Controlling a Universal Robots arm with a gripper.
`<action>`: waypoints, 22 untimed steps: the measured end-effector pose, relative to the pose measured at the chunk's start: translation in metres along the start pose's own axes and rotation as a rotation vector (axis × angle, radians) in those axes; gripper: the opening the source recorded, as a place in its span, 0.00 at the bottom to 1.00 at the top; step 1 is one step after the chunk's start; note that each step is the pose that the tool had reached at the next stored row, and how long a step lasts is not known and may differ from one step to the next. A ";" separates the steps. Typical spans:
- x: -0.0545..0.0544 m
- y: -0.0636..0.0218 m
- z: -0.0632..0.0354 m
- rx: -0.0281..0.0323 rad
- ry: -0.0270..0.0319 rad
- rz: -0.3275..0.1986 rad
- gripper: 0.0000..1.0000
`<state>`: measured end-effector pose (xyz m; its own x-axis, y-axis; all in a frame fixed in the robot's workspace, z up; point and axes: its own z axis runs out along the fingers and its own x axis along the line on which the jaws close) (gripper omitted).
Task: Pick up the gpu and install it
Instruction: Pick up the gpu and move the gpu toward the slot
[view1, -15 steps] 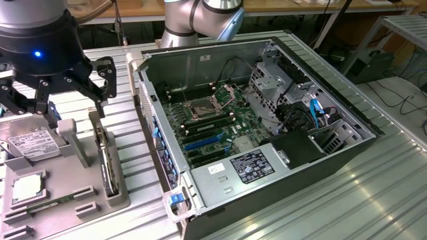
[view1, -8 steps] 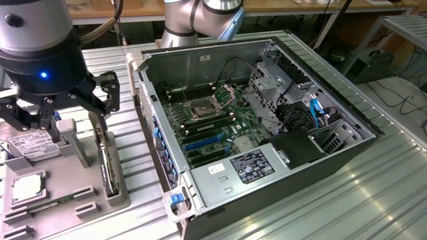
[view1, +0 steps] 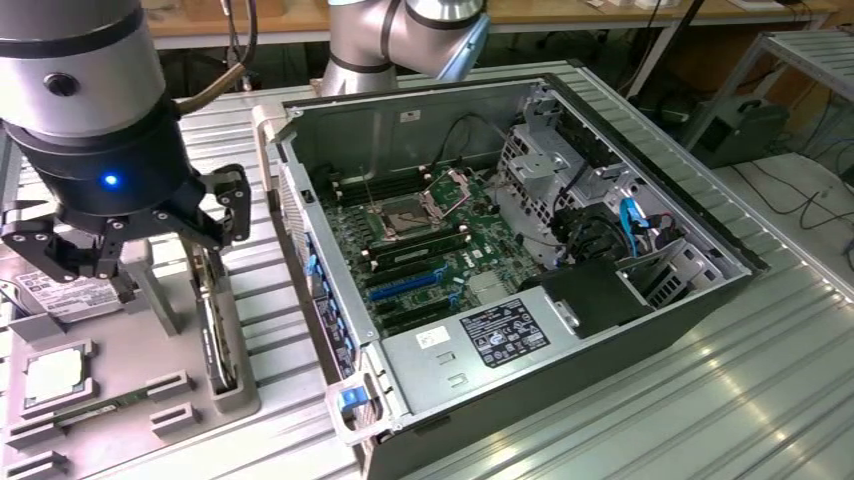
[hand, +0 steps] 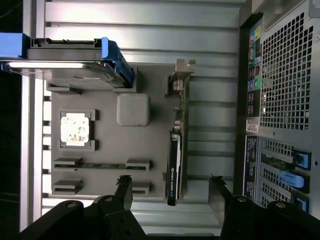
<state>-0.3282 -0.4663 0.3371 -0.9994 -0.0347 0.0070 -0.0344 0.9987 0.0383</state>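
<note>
The gpu (view1: 214, 325) stands on its long edge in a slot of the grey parts tray (view1: 160, 350), at the exterior view's left beside the computer case. In the wrist view the gpu (hand: 175, 150) shows as a thin dark card with a silver end bracket. My gripper (view1: 140, 262) hangs above the tray, over the card, not touching it. Its jaws are open, and the two dark fingers (hand: 124, 192) straddle the line of the card with nothing between them. The open computer case (view1: 667, 215) lies on its side, with the motherboard's blue slots (view1: 400, 285) exposed.
On the tray also sit a silver hard drive (hand: 65, 67) with blue rails, a processor chip (hand: 75, 129), a memory stick (hand: 100, 165) and a grey square block (hand: 133, 109). The case's rear panel (hand: 280, 100) rises close beside the tray. Ribbed metal tabletop (view1: 641, 400) surrounds everything.
</note>
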 end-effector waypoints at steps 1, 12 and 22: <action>-0.003 -0.0002 0.0021 0.0005 -0.0002 0.000 0.72; -0.006 0.0058 0.0289 0.0047 0.0000 0.000 0.72; -0.007 0.0049 0.0489 0.0046 -0.0001 0.000 0.72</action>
<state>-0.3221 -0.4593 0.2884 -0.9994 -0.0349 0.0069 -0.0346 0.9988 0.0337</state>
